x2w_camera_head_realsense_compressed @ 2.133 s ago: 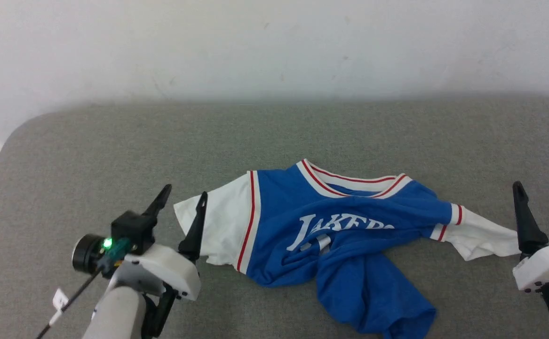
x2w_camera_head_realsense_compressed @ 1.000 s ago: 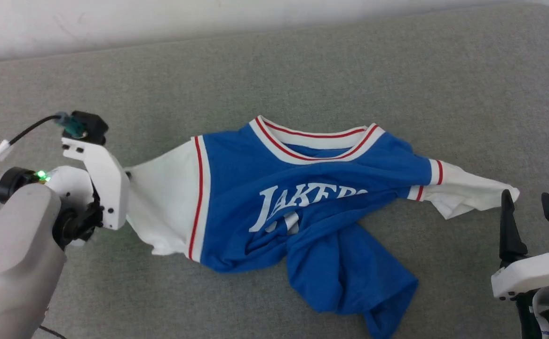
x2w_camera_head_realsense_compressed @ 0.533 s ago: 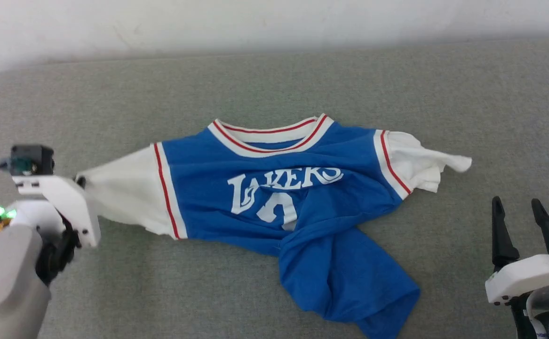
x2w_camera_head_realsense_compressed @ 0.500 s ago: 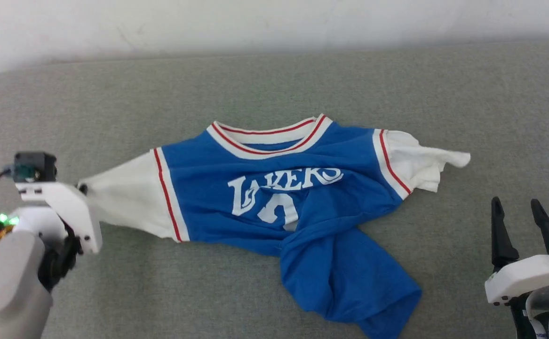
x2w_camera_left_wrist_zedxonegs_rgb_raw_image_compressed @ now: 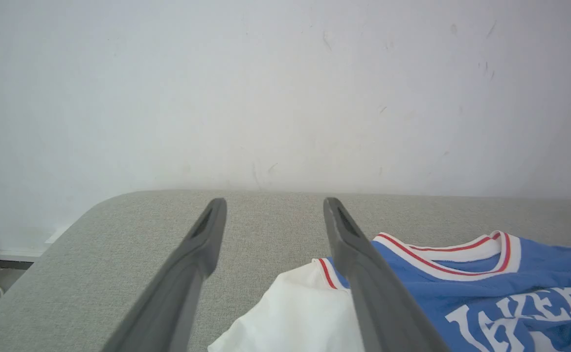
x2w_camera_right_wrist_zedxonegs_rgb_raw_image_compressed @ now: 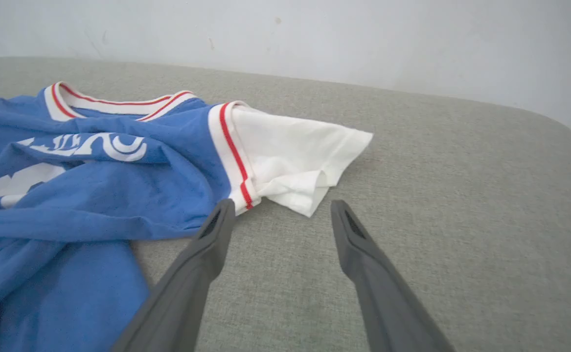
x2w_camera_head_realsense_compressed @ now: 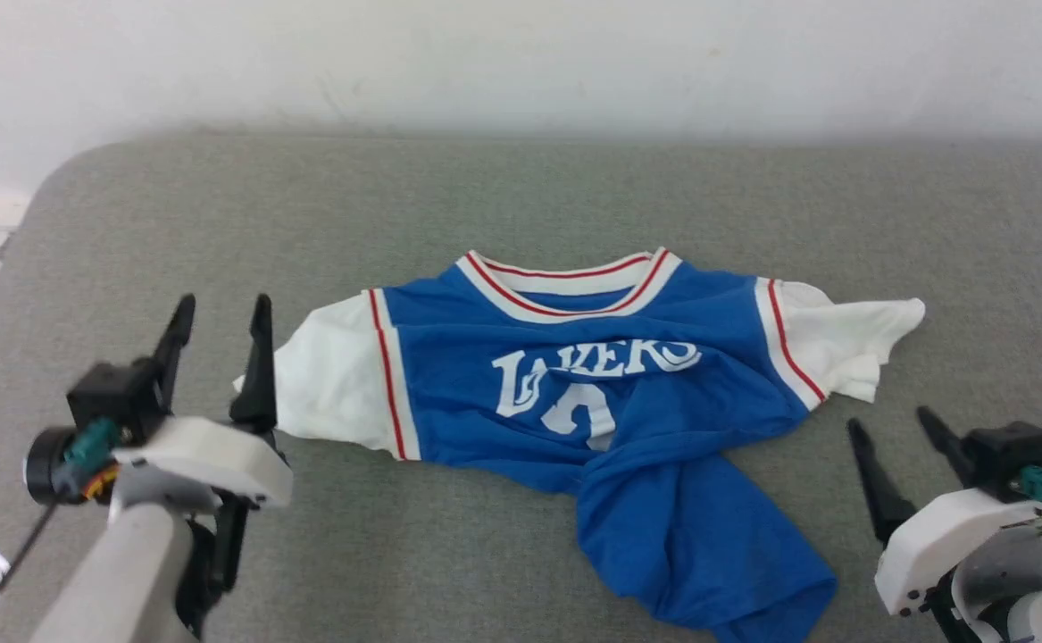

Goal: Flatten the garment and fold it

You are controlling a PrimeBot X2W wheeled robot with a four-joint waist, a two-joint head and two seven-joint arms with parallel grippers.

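Observation:
The garment (x2w_camera_head_realsense_compressed: 574,375) lies chest-up in the middle of the grey table, a royal-blue jersey with white lettering. Its collar points to the far side. Both white sleeves are spread out to the sides. Its lower body (x2w_camera_head_realsense_compressed: 699,545) is twisted and bunched toward the front right. My left gripper (x2w_camera_head_realsense_compressed: 223,308) stands open just left of the left sleeve (x2w_camera_head_realsense_compressed: 324,384), holding nothing. In the left wrist view the left gripper (x2w_camera_left_wrist_zedxonegs_rgb_raw_image_compressed: 274,203) has the sleeve (x2w_camera_left_wrist_zedxonegs_rgb_raw_image_compressed: 295,313) below its right finger. My right gripper (x2w_camera_head_realsense_compressed: 889,420) is open, in front of the right sleeve (x2w_camera_head_realsense_compressed: 851,344). In the right wrist view the right gripper (x2w_camera_right_wrist_zedxonegs_rgb_raw_image_compressed: 281,204) hovers just short of the crumpled sleeve (x2w_camera_right_wrist_zedxonegs_rgb_raw_image_compressed: 295,146).
The grey padded table (x2w_camera_head_realsense_compressed: 521,196) runs back to a white wall (x2w_camera_head_realsense_compressed: 521,62). Its rounded left corner (x2w_camera_head_realsense_compressed: 47,187) drops off to the floor. Bare surface lies behind the collar and on both sides of the garment.
My left gripper has opened and let go of the left sleeve, which has slackened onto the table. The left fingers now point forward beside it. The head camera has shifted.

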